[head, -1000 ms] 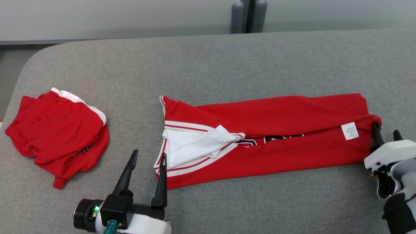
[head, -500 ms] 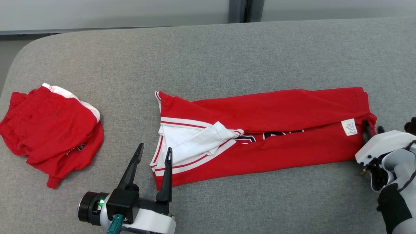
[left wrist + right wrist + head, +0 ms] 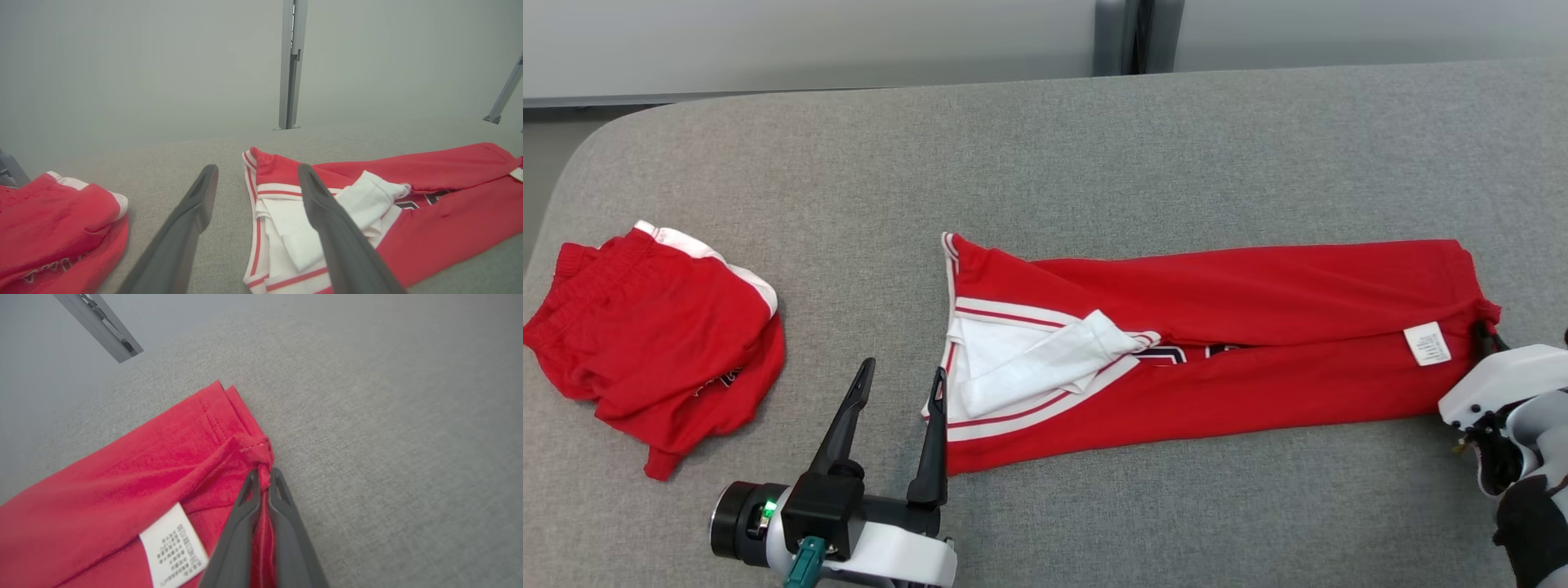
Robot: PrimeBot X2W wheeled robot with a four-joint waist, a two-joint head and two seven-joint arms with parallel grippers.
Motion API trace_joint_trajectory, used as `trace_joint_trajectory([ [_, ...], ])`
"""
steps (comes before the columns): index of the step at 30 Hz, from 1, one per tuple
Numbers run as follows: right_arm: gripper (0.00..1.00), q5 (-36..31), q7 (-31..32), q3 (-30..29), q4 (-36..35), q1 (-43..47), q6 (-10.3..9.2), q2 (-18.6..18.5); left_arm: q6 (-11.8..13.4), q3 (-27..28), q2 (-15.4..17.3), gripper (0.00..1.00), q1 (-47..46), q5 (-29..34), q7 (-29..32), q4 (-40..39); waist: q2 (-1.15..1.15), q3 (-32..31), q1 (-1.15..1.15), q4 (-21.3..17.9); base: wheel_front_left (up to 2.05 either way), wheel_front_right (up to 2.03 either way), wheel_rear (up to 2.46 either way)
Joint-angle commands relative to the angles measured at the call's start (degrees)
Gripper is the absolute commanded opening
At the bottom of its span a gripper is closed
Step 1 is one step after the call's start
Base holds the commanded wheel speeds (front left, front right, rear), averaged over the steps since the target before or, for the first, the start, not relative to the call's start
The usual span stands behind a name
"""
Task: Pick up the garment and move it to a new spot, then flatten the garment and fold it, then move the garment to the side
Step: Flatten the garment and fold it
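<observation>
Stretching across the frame's middle on the grey fabric surface, the long red white-trimmed jersey lay as a strip, seemingly readied for a crosswise fold. At right, the right gripper pinched its hem corner tight; lower left, the left gripper stood spread beside the opposite end.

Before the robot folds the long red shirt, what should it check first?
1. Grip at the hem: ok. The right gripper is shut on the corner of the long red garment.
2. Grip at the other end: not ok. The left gripper is open, one finger over the white trim, the other over the gray surface.
3. Cloth flat: not ok. A white flap lies bunched on top.
4. Crumpled red garment out of the way: ok, it lies apart, to the left.
5. How many layers the right gripper pinches: cannot tell.
</observation>
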Motion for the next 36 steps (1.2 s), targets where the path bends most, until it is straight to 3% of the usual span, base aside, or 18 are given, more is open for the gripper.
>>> trace_joint_trajectory([
  [1,0.0,0.6,-1.07,-0.25,0.01,0.1,-0.34,-2.29,-0.06,0.4,0.16,1.0,-0.03,0.51,-0.23,-0.29,0.0,-0.34,0.0,-0.32,0.0,0.0,0.0],
  [8,0.0,0.43,-1.98,0.77,-0.72,-1.06,-0.31,-4.58,-0.33,0.9,0.16,1.0,0.4,0.7,-0.23,-0.2,0.0,-1.56,0.0,-1.19,0.0,0.0,0.0],
  [14,0.0,3.85,-0.71,3.8,-5.01,-0.55,-0.2,-2.44,-0.24,1.1,0.16,1.0,1.23,0.24,-0.23,-0.11,0.0,-2.94,0.0,-2.01,0.0,0.0,0.0],
  [19,0.0,9.12,1.93,9.07,-13.59,2.41,-0.2,0.03,-0.07,1.2,0.18,1.0,1.71,-0.16,-0.23,-0.15,0.0,-3.97,0.0,-2.61,0.0,0.0,0.0],
  [27,0.0,17.64,6.86,16.65,-30.83,9.26,-0.19,0.78,-0.42,1.05,0.17,1.0,1.99,-0.49,-0.23,0.16,0.0,-4.98,0.0,-2.18,0.0,0.0,0.0],
  [36,0.0,18.7,11.67,20.14,-45.0,15.26,-0.19,3.74,-0.32,0.5,0.17,1.0,2.24,-1.29,-0.23,0.01,0.0,-6.36,0.0,0.6,0.0,0.0,0.0],
])
